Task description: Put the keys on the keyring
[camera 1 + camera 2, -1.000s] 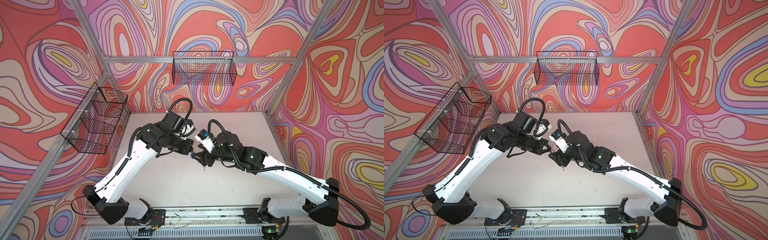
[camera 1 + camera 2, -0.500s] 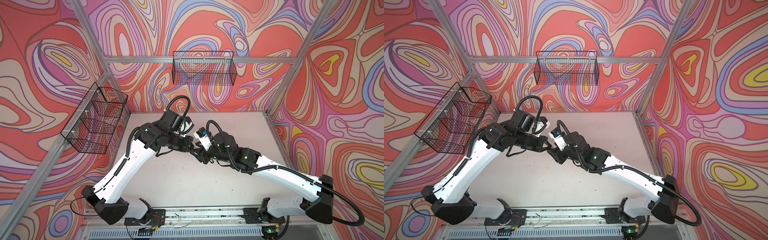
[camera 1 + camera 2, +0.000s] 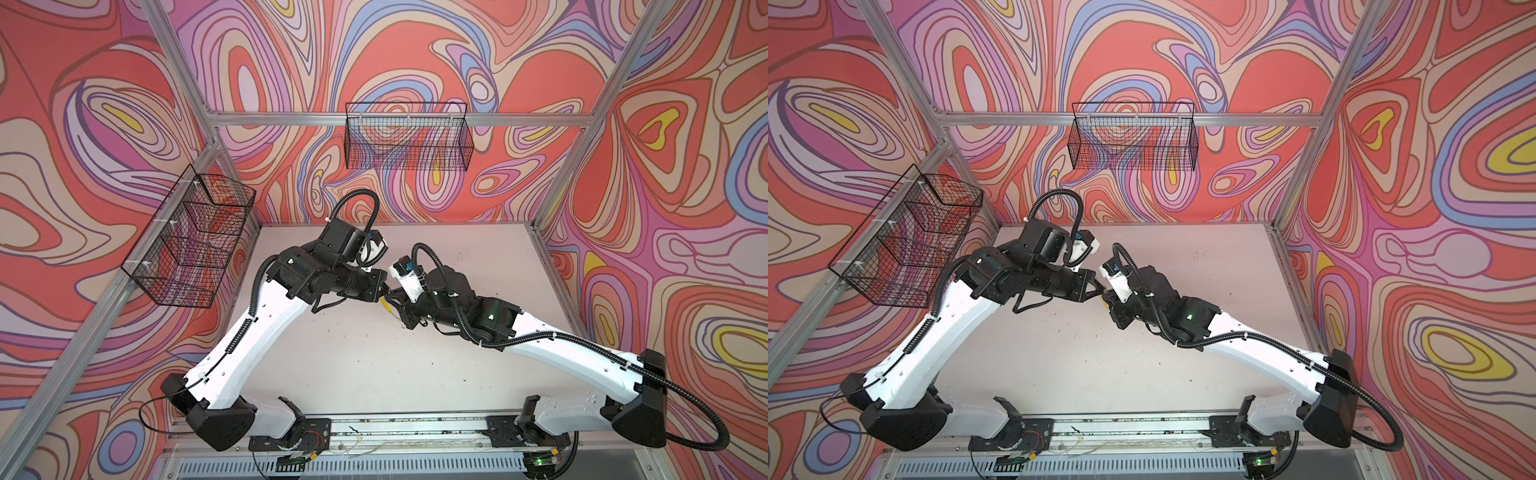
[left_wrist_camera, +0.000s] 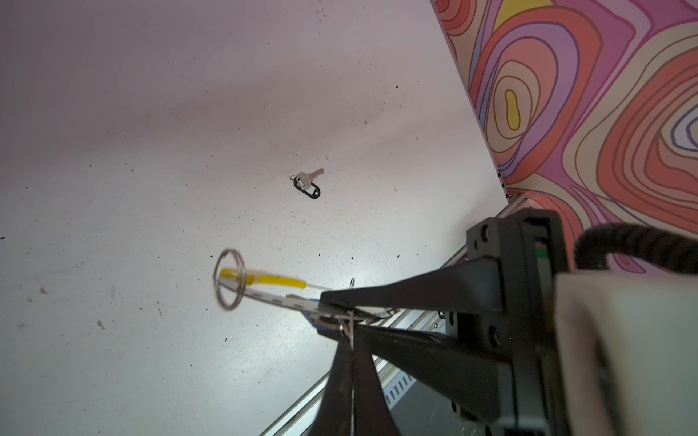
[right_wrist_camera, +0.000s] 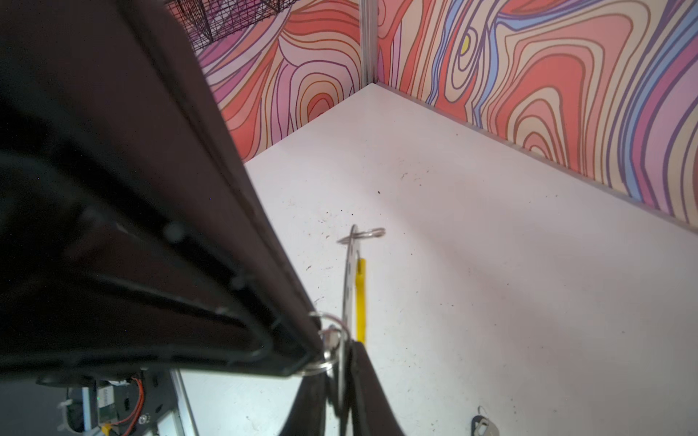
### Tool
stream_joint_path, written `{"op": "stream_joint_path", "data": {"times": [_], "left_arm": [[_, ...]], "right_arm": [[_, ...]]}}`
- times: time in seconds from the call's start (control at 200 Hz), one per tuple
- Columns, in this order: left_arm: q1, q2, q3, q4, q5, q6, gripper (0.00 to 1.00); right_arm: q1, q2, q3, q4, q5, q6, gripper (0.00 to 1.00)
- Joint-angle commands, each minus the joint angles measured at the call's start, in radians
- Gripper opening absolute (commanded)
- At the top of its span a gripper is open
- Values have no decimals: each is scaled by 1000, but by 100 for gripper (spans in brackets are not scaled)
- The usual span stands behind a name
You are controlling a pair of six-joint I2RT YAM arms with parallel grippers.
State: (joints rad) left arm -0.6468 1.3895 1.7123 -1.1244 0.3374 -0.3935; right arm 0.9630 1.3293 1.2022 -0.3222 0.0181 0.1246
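Gripping state, left hand (image 4: 332, 313): closed tight on the keyring (image 4: 279, 300). Both fingers pinch the flat grey perforated band, which shows edge-on in the left wrist view.
Gripping state, right hand (image 5: 342, 355): closed. Its two fingers flank the same band just beside the left hand's fingertips and pinch it.
Keyring position: held in the air between the two hands, clear of the table (image 4: 151, 151). In both top views it sits near the table's middle.
Keyring orientation: edge-on to both wrist cameras, with the band running away from the fingertips.
Yellow sleeve (image 5: 361, 298): covers one arc, starting just beyond the right hand's fingertip. In a top view it shows as a small yellow spot (image 3: 386, 308) between the hands.
Wire loop (image 4: 228, 280): round, on the rim at the end farthest from the hands.
Split ring (image 5: 328, 339): small, at the pinch point, touching the left hand's fingertip. Whether it is threaded onto the keyring cannot be told.
Blue sliver (image 4: 320, 327): at the same pinch point, mostly hidden by the fingers, so it cannot be identified.
Black-tagged key (image 4: 308, 184): lying flat on the table, well apart from the keyring and not on it. A silver key and a black oval tag lie touching.
Arms: both reach toward the table's middle, hands tip to tip.
Back-wall basket (image 3: 407, 141): black wire, hung on the rear rail.
Left-wall basket (image 3: 187, 245): black wire, with compartments.
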Motion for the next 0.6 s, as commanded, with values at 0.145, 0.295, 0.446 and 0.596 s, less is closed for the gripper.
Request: {"op": "stream_joint_path", "data": {"times": [0.145,0.295,0.446,0.596], "left_arm": [[-2,-22,3,-104,21,25,0],[-2,-25,4,-85,-2,31,0],[-2,-76,-12,15,-22,20,19],[-2,-170,-96,158,-78,-12,40]], "right_arm": [[-18,-11,2,7,78,-2,0],[-19,-7,6,7,65,-3,0],[-17,-11,11,16,49,14,0],[-18,-21,5,42,23,62,0]]}}
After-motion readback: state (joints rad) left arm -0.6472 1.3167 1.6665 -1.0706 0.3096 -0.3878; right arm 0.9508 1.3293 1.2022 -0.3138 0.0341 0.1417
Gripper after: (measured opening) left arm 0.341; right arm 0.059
